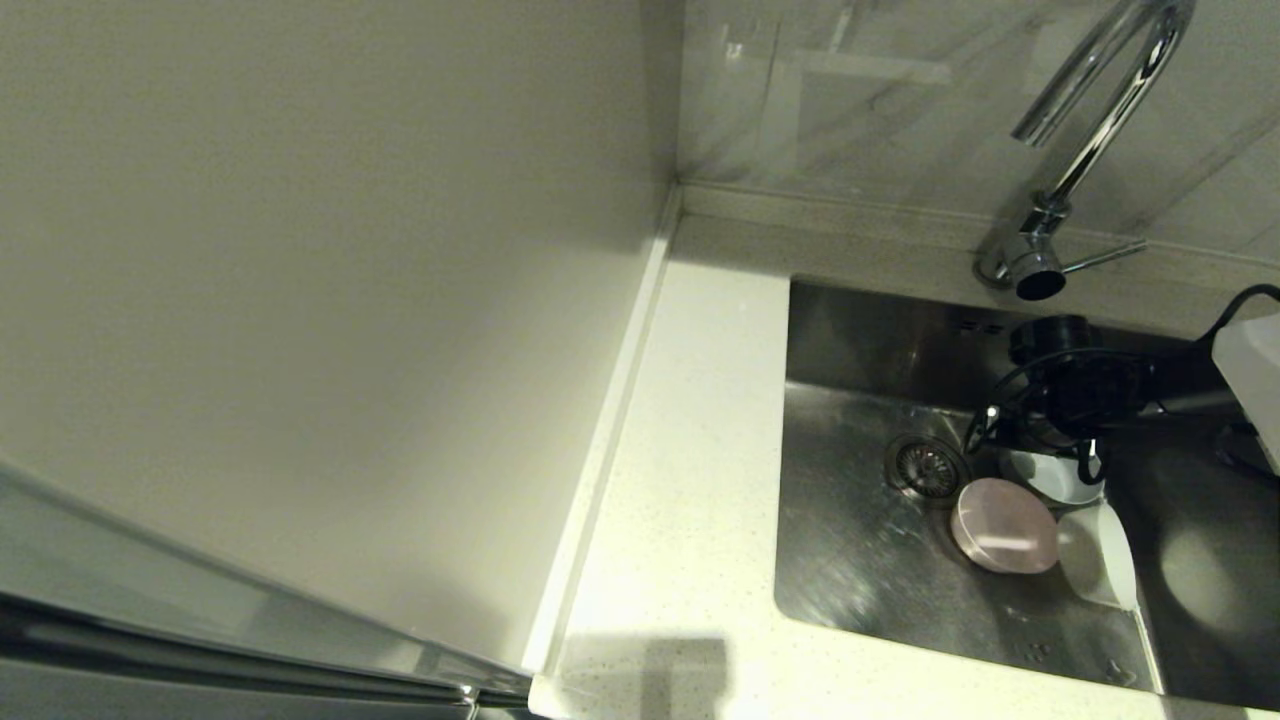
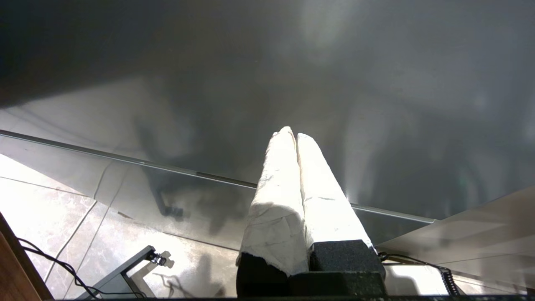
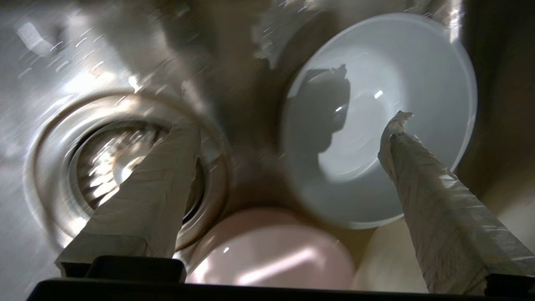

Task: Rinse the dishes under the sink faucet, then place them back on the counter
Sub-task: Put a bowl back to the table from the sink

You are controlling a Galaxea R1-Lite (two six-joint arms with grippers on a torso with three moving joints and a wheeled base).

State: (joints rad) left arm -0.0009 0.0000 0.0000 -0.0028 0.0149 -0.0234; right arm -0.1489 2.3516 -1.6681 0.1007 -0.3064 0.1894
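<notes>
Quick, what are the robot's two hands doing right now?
Left gripper: shut, holding nothing, parked away from the sink.
Right gripper: open, empty, over the pale bowl.

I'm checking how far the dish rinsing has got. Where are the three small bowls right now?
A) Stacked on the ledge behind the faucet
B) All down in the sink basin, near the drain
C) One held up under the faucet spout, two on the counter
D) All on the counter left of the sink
B: the pink bowl, the pale grey-blue bowl and the white bowl all lie in the sink beside the drain, with the open right gripper above them.
</notes>
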